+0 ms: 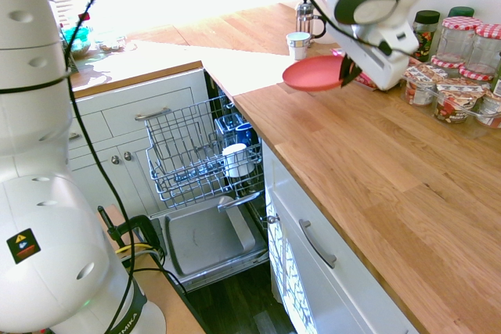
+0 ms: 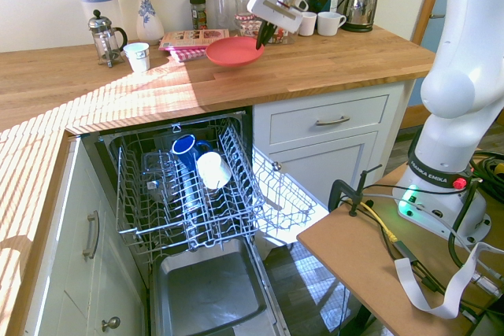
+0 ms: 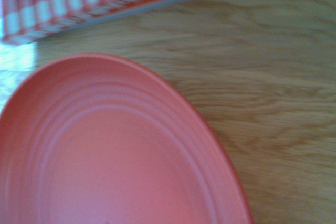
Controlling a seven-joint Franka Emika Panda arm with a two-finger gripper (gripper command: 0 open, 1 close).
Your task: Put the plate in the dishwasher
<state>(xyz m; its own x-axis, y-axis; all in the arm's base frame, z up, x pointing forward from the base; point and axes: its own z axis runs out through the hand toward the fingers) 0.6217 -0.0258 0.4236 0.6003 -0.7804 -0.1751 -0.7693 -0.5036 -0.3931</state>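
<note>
Evidently, end effector point(image 2: 263, 35) closed on the coral-red plate point(image 2: 234, 51), above wooden countertop point(image 2: 331, 67)

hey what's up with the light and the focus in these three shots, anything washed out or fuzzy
First exterior view: glare bleaches the far counter behind the white cup. Second exterior view: striped sunlight on the left counter, rack shadow cast across the cabinet door. Wrist view: soft all over, print on the magazines smeared, plate evenly lit.
</note>
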